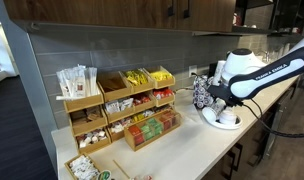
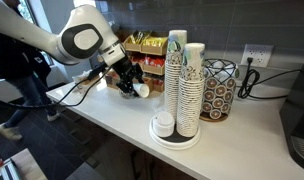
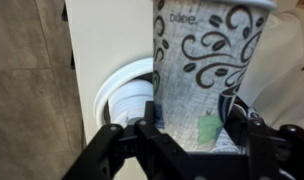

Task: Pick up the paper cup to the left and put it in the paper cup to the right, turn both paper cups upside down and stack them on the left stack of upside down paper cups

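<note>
My gripper (image 3: 197,135) is shut on a paper cup (image 3: 207,60) with black swirls and a green mark, one finger on each side. In an exterior view the gripper (image 2: 129,82) holds it well above the counter, well left of the cup stacks. A short white pile shows past the held cup, well apart from it; it also shows in an exterior view (image 2: 141,89). Two tall columns of upside-down cups stand side by side, the left stack (image 2: 176,75) and the right one (image 2: 195,90). In an exterior view the gripper (image 1: 204,95) is dark and small.
The stacks stand on a round white tray (image 2: 182,140) with a short white pile (image 2: 164,124). A wire basket of pods (image 2: 220,90) sits to their right. Wooden snack organizers (image 1: 122,110) line the wall. The counter's front edge (image 3: 77,90) is close to the cups.
</note>
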Robot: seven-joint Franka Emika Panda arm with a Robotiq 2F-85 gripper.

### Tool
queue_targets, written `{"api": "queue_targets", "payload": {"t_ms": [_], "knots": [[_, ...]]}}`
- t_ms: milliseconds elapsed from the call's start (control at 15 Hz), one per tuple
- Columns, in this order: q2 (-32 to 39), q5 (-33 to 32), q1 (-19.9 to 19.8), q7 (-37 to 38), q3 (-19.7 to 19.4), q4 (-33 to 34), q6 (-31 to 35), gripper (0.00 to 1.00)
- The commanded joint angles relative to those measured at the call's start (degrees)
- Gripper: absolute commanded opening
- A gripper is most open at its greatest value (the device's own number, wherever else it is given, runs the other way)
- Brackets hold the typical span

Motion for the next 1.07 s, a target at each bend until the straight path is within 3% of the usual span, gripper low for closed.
{"api": "queue_targets", "payload": {"t_ms": [0, 200, 467, 533, 733, 800, 1000], "knots": [[-4.36, -7.64, -3.84, -4.78, 1.23, -1.41, 3.46, 0.42], [-7.96, -10.57, -5.82, -11.88, 1.06, -2.21, 7.02, 0.42], [-12.7, -8.65, -6.99, -24.76, 0.76, -4.43, 14.54, 0.42], [-13.75, -10.38, -4.57, -26.39, -1.83, -5.07, 16.48, 0.42], [-15.91, -10.8, -3.64, -34.1, -4.12, -6.57, 23.87, 0.42], [-13.43, -9.14, -4.9, -30.67, -1.86, -4.02, 20.15, 0.67], [-14.9, -9.25, -4.54, -33.64, -3.0, -5.11, 22.64, 0.67]]}}
